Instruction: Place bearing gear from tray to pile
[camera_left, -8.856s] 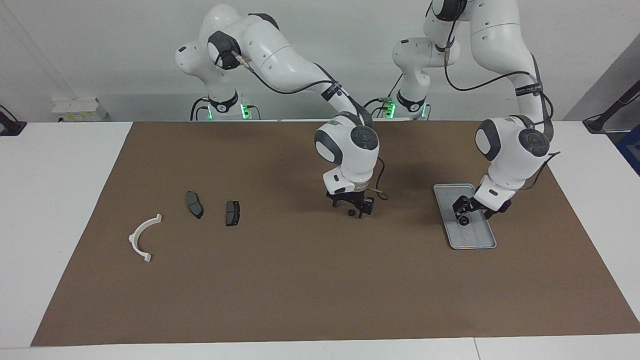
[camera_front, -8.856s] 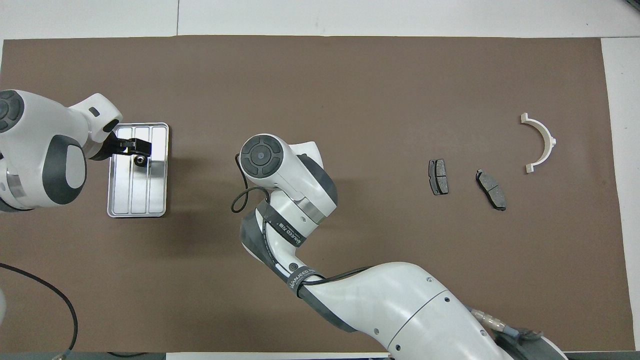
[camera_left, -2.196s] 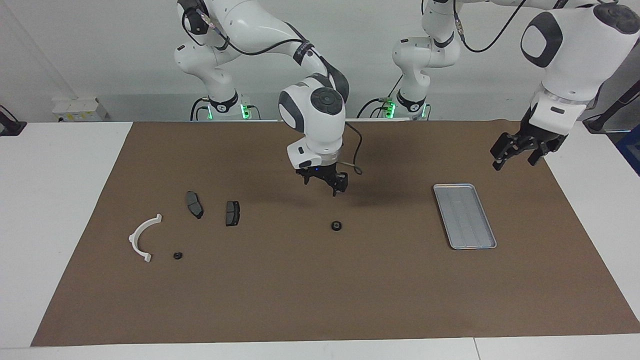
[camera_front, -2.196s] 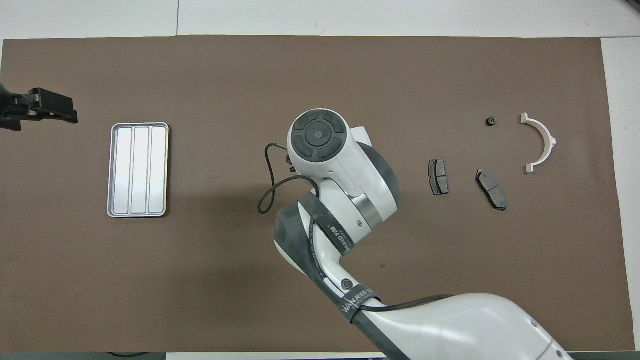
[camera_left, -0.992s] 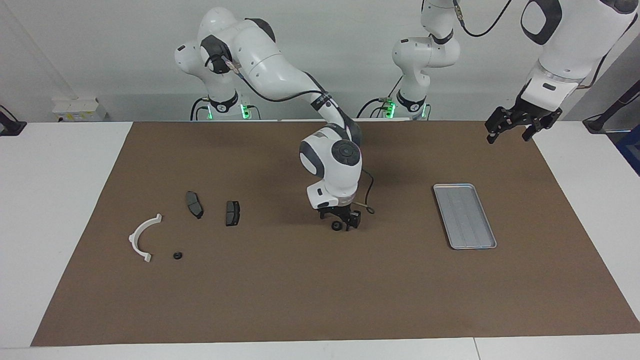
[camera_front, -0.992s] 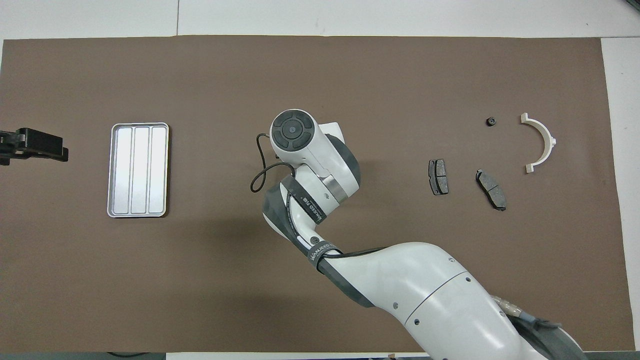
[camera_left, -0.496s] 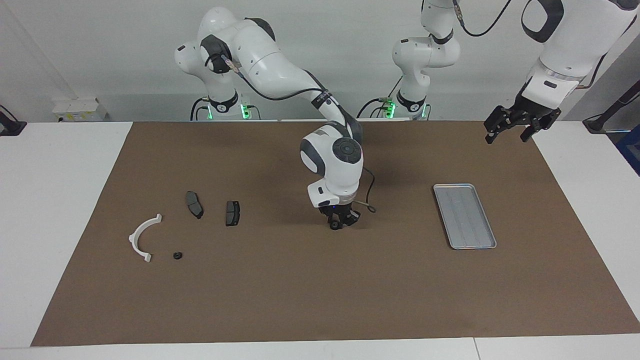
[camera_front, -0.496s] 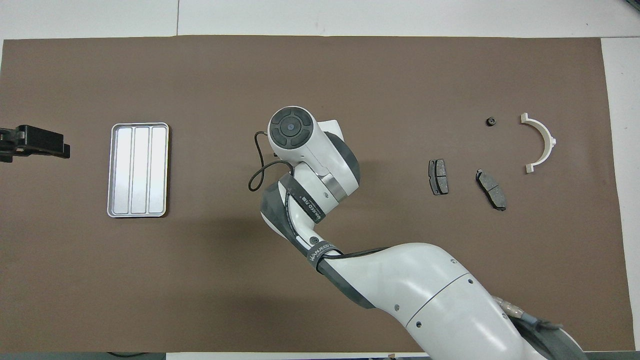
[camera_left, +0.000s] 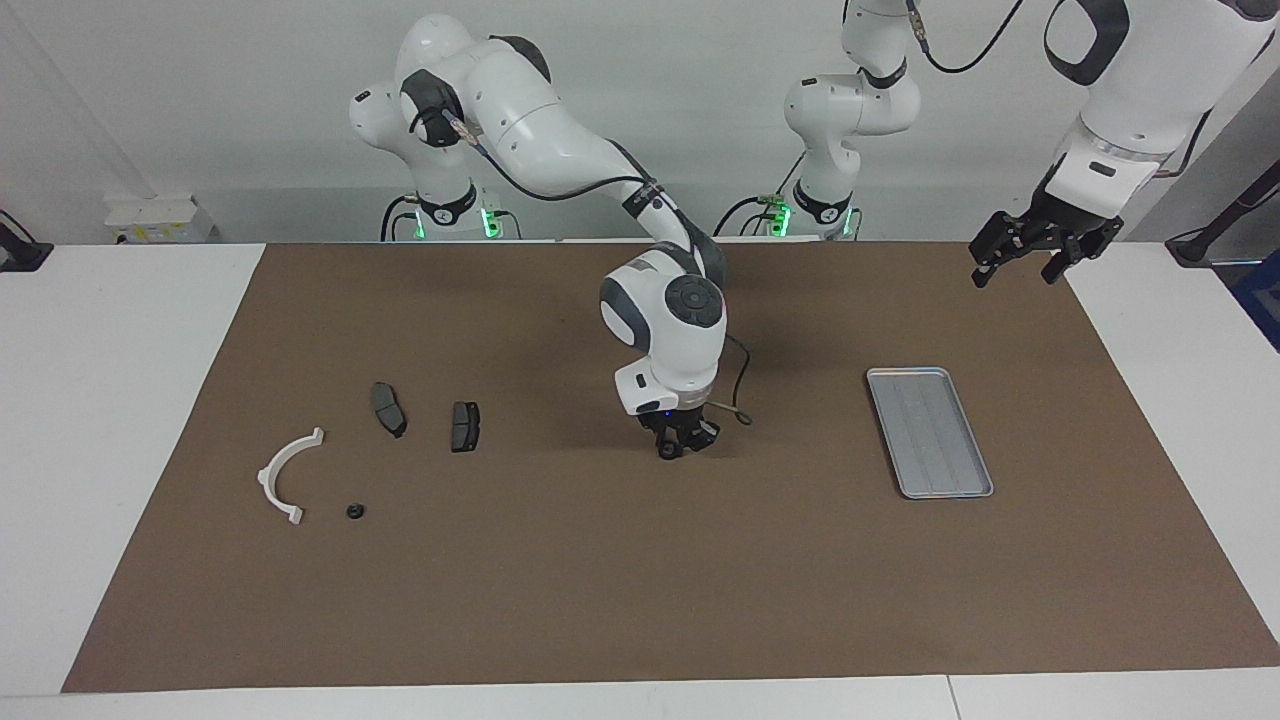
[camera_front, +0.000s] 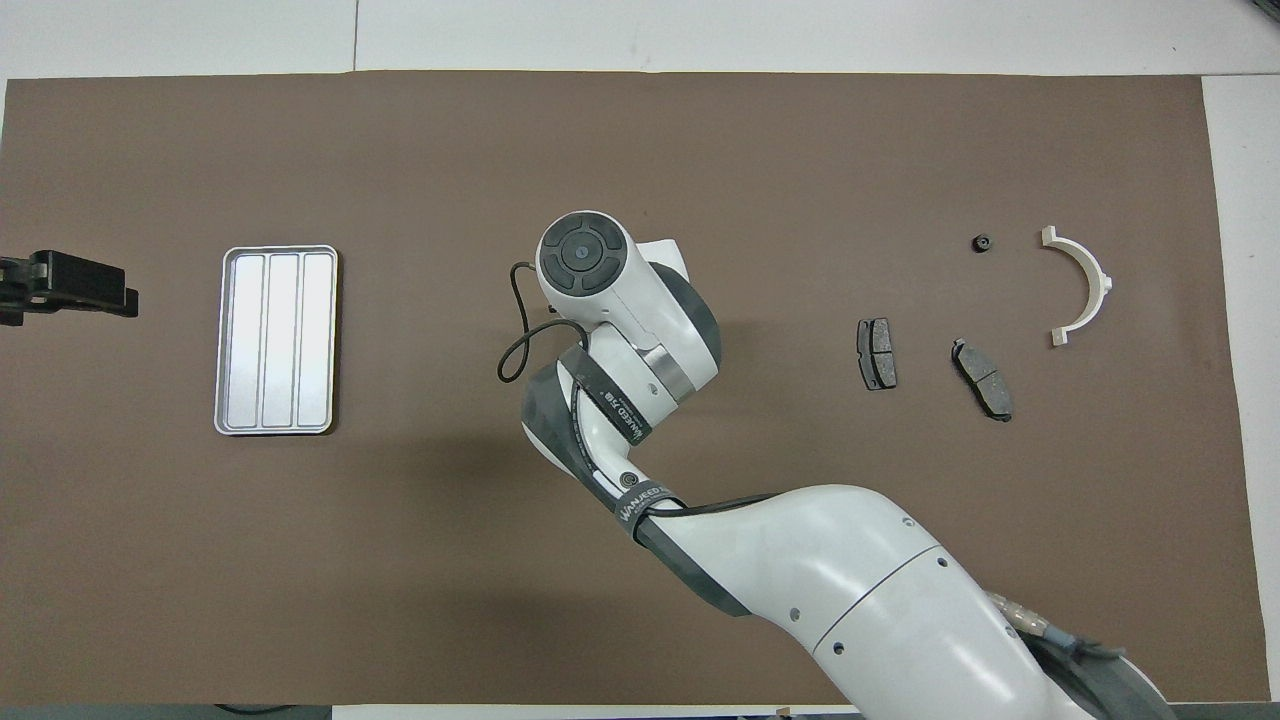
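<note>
My right gripper (camera_left: 676, 445) is down at the mat's middle, shut on a small black bearing gear (camera_left: 667, 452) that sits at mat level. In the overhead view the right wrist hides both. The silver tray (camera_left: 930, 432) (camera_front: 276, 340) lies bare toward the left arm's end. The pile lies toward the right arm's end: a white half-ring bracket (camera_left: 285, 475) (camera_front: 1080, 285), two dark pads (camera_left: 388, 408) (camera_left: 465, 426) and another small black gear (camera_left: 353, 511) (camera_front: 982, 242). My left gripper (camera_left: 1030, 262) (camera_front: 70, 285) hangs open and raised over the mat's edge, beside the tray, waiting.
A brown mat (camera_left: 640, 600) covers the white table (camera_left: 120, 400). A black cable loop (camera_left: 738, 410) hangs off the right wrist.
My right gripper has closed on the gear at the mat's middle. The left gripper has risen and moved away from the tray.
</note>
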